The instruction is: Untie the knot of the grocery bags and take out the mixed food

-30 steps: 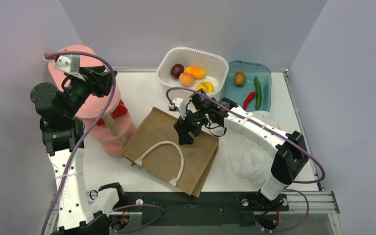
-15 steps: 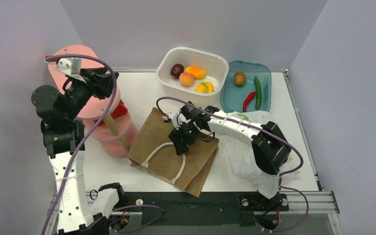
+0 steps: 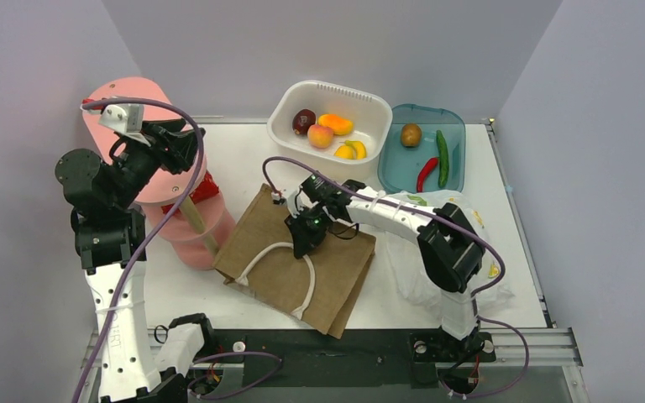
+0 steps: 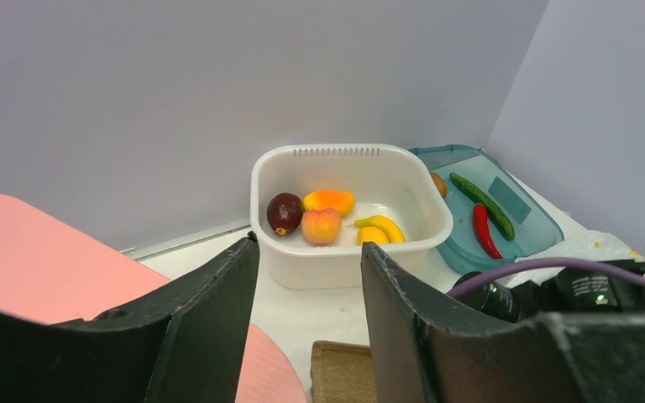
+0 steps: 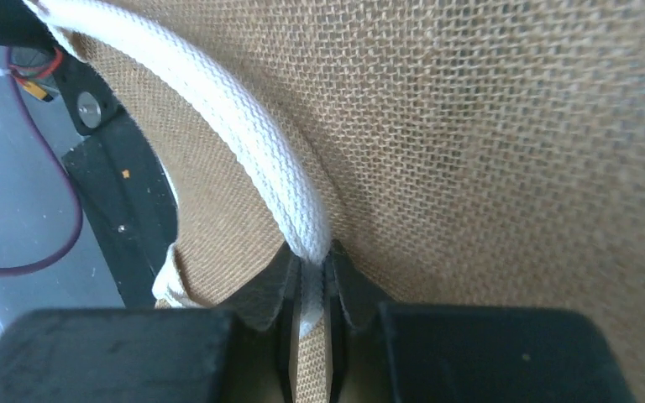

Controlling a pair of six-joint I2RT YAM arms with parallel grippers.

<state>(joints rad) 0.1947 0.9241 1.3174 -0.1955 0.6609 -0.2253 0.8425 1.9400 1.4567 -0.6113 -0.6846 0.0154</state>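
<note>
The jute bag [image 5: 512,126] is tan-brown with a coarse open-mesh weave, and its woven handle [image 5: 252,126] is off-white with a ribbed braid. The white tub [image 3: 378,117] holds a dark red fruit [image 3: 304,121], a peach [image 3: 320,135] blushed pink and yellow, an orange mango [image 3: 336,123] and yellow pieces [image 3: 353,149]; the translucent teal tray [image 3: 411,159] carries a green cucumber [image 3: 443,158], a red chilli [image 3: 426,173] and a brown kiwi [image 3: 411,134]. The plastic bag [image 3: 424,269] is translucent white with small yellow marks, the rounded form [image 3: 126,91] is salmon pink, and the cables [image 3: 176,201] are purple.
</note>
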